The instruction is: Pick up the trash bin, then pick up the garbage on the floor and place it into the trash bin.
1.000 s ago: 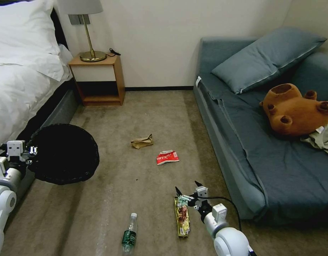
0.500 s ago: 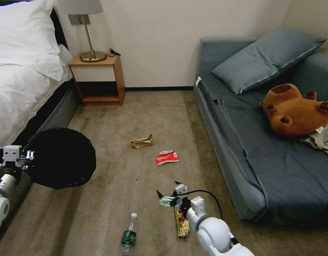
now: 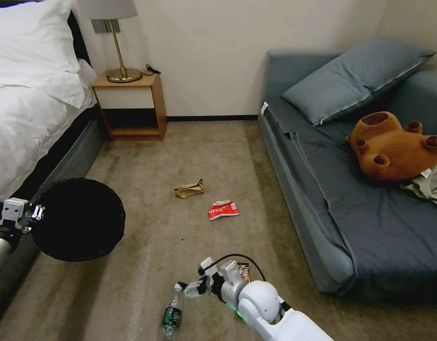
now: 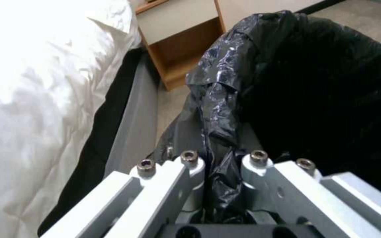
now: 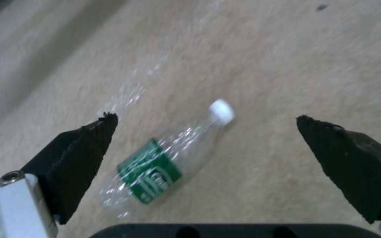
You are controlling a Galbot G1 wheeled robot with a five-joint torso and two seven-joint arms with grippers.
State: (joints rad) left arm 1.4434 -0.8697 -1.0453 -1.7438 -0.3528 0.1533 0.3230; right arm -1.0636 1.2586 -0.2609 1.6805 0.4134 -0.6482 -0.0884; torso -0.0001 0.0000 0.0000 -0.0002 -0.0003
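The trash bin (image 3: 78,219), round and black with a wrinkly liner, hangs at the left beside the bed. My left gripper (image 3: 26,212) is shut on its rim; in the left wrist view the fingers (image 4: 190,165) pinch the liner of the bin (image 4: 331,82). My right gripper (image 3: 190,286) hovers open just above the clear bottle (image 3: 172,312) with the green label. In the right wrist view the bottle (image 5: 155,168) lies on the carpet between the spread fingertips (image 5: 80,145). The snack wrapper (image 3: 243,271) peeks out behind the right arm. A red-and-white packet (image 3: 223,209) and a tan paper bag (image 3: 189,189) lie farther off.
A white bed (image 3: 24,118) runs along the left, with a wooden nightstand (image 3: 131,106) and a lamp at the back. A blue-grey sofa (image 3: 360,199) on the right holds a pillow, a brown plush bear (image 3: 391,147) and olive clothes. Carpet lies open between them.
My right arm has swung left from over the snack wrapper to above the bottle, still open. The left arm has drawn the bin slightly down and nearer.
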